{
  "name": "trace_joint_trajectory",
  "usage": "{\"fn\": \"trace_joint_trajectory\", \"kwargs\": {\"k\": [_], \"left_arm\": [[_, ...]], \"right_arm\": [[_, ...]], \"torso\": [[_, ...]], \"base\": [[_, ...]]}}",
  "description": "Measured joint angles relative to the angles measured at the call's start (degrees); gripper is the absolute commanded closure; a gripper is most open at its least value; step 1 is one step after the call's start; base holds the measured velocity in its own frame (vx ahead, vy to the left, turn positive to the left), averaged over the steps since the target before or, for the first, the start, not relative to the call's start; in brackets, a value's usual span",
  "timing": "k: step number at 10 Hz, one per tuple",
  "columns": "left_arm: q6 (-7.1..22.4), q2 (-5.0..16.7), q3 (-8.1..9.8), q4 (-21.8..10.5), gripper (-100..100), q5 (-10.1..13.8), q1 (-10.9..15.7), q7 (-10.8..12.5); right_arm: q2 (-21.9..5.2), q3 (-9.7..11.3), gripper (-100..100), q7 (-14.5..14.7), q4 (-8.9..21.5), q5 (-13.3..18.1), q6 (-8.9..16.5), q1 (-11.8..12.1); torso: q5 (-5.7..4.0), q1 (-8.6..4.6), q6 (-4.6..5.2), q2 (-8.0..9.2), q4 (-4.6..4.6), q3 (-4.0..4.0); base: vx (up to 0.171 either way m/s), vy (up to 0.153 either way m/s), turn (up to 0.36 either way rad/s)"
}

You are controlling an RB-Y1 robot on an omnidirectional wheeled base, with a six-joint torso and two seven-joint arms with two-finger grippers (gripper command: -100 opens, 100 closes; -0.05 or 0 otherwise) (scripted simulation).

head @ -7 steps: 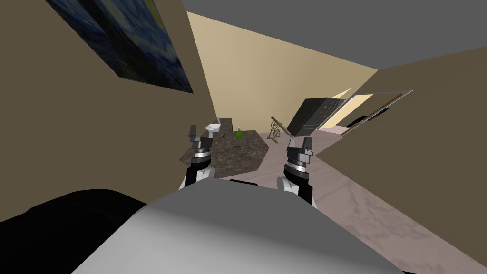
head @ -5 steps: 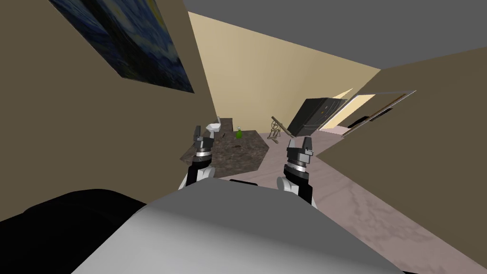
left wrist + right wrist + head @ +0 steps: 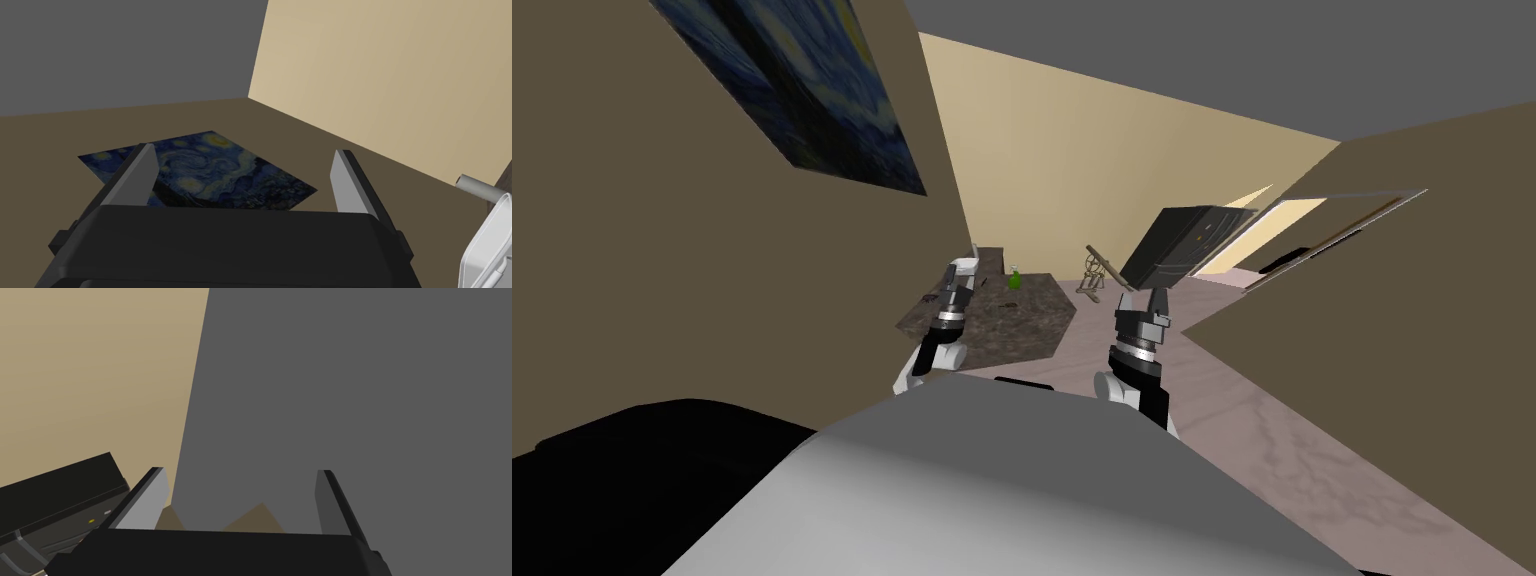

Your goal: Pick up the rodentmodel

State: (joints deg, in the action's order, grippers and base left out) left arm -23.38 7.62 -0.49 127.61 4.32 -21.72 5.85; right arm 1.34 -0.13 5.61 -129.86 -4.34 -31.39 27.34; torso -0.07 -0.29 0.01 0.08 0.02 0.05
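Note:
A dark mottled counter (image 3: pixel 1032 325) stands ahead against the brown left wall. Two small dark shapes lie on it, one near its left edge (image 3: pixel 925 298) and one in its middle (image 3: pixel 1003 304). I cannot tell which is the rodent model. My left gripper (image 3: pixel 956 272) is raised over the counter's left part, close to a white sink (image 3: pixel 969 264). In the left wrist view it (image 3: pixel 242 177) is open with nothing between its fingers. My right gripper (image 3: pixel 1142 298) hangs over the floor right of the counter. It (image 3: pixel 240 500) is open and holds nothing.
A green bottle (image 3: pixel 1014 281) stands at the counter's far side. To the right of it are a wooden frame-like object (image 3: pixel 1094 270) and a black cabinet (image 3: pixel 1177 245). An open doorway (image 3: pixel 1302 235) is at the right. A dark blue painting (image 3: pixel 802 90) hangs on the left wall.
My left arm has reached forward and to the right over the counter, toward the sink. The head camera has shifted slightly. The right arm has stayed put.

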Motion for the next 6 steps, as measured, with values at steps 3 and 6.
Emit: {"fn": "trace_joint_trajectory", "kwargs": {"k": [3, 6], "left_arm": [[4.3, 2.2, -0.6, -3.3, -100, 0.1, 4.6, -0.2], [9.3, 4.7, -0.76, -7.1, -100, 0.6, 9.5, 0.0]], "right_arm": [[0.0, 0.0, 0, 0.0, 0.0, 0.0, 0.0, 0.0], [0.0, 0.0, 0, 0.0, 0.0, 0.0, 0.0, 0.0]], "torso": [[0.0, 0.01, 0.0, 0.01, 0.0, 0.0], [0.0, -0.02, 0.0, -0.02, -0.01, -0.01]], "base": [[-0.037, -0.079, 0.081], [-0.032, -0.084, 0.103]]}}
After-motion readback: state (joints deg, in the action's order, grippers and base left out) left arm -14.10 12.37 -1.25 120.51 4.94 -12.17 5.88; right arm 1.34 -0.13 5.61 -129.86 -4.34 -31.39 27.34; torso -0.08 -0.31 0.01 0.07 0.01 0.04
